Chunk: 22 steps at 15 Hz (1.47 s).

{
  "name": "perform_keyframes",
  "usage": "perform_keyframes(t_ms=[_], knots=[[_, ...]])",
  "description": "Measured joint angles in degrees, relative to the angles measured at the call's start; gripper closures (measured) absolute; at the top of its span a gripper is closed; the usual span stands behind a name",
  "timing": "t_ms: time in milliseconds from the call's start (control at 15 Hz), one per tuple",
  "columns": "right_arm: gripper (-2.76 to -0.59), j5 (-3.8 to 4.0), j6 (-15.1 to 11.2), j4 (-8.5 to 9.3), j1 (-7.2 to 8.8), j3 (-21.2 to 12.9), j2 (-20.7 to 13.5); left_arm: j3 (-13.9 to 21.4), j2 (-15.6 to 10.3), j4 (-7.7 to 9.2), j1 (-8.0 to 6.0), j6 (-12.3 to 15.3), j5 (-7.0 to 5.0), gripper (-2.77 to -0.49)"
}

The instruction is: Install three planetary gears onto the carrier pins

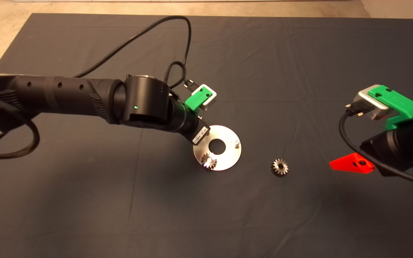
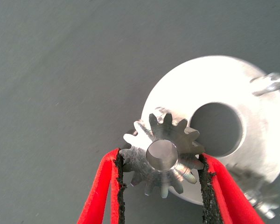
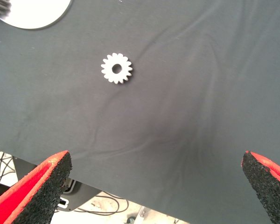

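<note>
The shiny disc (image 1: pixel 228 156) lies mid-mat. One carrier pin (image 1: pixel 237 143) stands bare on its right side. One planetary gear (image 1: pixel 209 162) sits on the pin at the disc's near-left edge. My left gripper (image 2: pixel 161 161) is above the disc's far-left part, shut on a second gear (image 2: pixel 168 133). Its fingers are hidden under the wrist in the head view. The third pin is hidden under that gear. In the left wrist view the disc (image 2: pixel 252 116) shows the bare pin (image 2: pixel 268 83). A third gear (image 1: pixel 280 167) lies flat on the mat, right of the disc. My right gripper (image 3: pixel 154 186) is open and empty.
The right arm hovers near the mat's right edge, one red finger (image 1: pixel 351 164) showing, to the right of the loose gear (image 3: pixel 116 68). The left arm's black cable (image 1: pixel 149 32) loops over the far mat. Floor and cables show past the mat's edge in the right wrist view.
</note>
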<state>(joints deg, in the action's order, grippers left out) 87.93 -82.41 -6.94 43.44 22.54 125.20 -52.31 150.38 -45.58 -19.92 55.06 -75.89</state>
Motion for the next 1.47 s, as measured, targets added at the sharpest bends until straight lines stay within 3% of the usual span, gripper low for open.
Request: perform_keyframes(t_ms=[533,933,1467], knots=[[-2.73,-0.09,0.0,0.57,0.91,0.0,0.0,-0.4,1.7,0.13,0.02,2.2,0.01,-0.77],[-2.73,-0.09,0.0,0.61,1.1,0.0,0.0,-5.9,4.6,0.07,0.05,2.0,0.09,-0.77],[-2.73,-0.09,0.0,1.01,1.21,0.0,-0.8,-5.8,4.1,0.13,0.05,1.9,0.45,-0.77]])
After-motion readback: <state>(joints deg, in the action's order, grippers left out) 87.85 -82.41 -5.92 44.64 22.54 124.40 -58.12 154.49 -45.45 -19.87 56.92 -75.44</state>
